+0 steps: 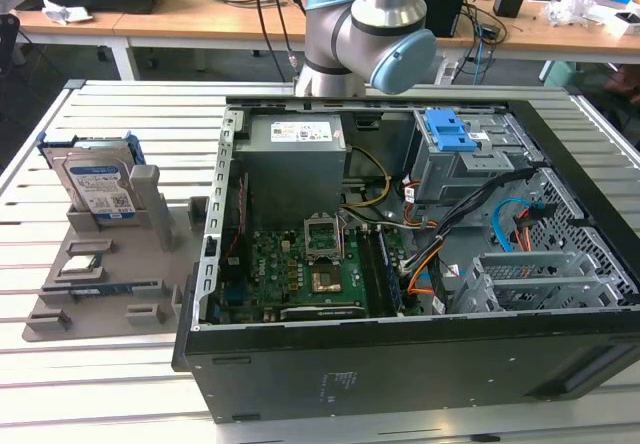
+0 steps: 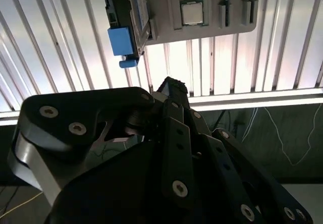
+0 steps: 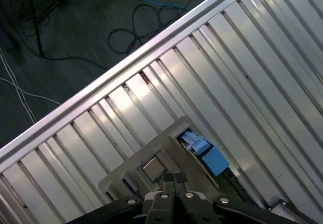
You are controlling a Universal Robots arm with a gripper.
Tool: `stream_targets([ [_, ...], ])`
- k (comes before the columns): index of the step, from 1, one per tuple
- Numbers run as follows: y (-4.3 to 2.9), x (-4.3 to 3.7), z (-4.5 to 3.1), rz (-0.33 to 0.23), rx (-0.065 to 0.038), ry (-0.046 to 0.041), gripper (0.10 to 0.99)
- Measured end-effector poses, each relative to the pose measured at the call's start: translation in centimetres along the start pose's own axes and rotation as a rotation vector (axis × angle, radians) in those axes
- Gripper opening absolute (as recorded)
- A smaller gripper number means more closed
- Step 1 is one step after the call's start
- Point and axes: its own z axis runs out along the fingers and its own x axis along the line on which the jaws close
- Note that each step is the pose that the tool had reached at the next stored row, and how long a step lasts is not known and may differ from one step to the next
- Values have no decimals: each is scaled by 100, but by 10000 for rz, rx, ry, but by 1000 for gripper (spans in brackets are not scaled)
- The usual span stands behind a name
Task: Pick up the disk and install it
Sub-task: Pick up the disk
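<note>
Standing on edge in the grey holder (image 1: 120, 264) at the exterior view's left, the disk (image 1: 95, 186) sits apart from the open computer case (image 1: 400, 369). The gripper (image 3: 175, 177) hangs above, fingers closed on nothing; I reckon a clean grab needs them spread square to its frame.

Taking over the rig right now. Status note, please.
Claw: shut, empty, hanging over the tray.
Disk: upright in its slot at the back of the tray, on the exterior view's left, not gripped.
Case: open, beside the tray.
Done: nothing that shows.
Left: pick-up and install, both.
</note>
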Motion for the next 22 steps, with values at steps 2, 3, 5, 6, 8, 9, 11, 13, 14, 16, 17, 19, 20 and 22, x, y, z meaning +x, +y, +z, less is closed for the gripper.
stream_targets([
  [2, 0, 0, 0, -292, -7, 14, 106],
  [3, 0, 0, 0, -377, -9, 18, 106],
  [5, 0, 0, -1, -633, -15, 30, 106],
  [6, 0, 0, -1, -715, -17, 33, 106],
  [8, 0, 0, 0, -1015, -24, 47, 106],
  [9, 0, 0, -1, -1090, -26, 50, 106],
  [11, 0, 0, 0, -1382, -33, 63, 106],
  [13, 0, 0, -1, -1600, -38, 74, 106],
  [14, 0, 0, 0, -1677, -39, 76, 106],
  [16, 0, 0, 0, -1868, -44, 85, 106],
  [17, 0, 0, 0, -1966, -46, 89, 106],
  [19, 0, 0, 0, -2185, -51, 99, 106],
  [20, 0, 0, 0, -2281, -54, 104, 106],
  [22, 0, 0, -1, -2537, -60, 116, 106],
])
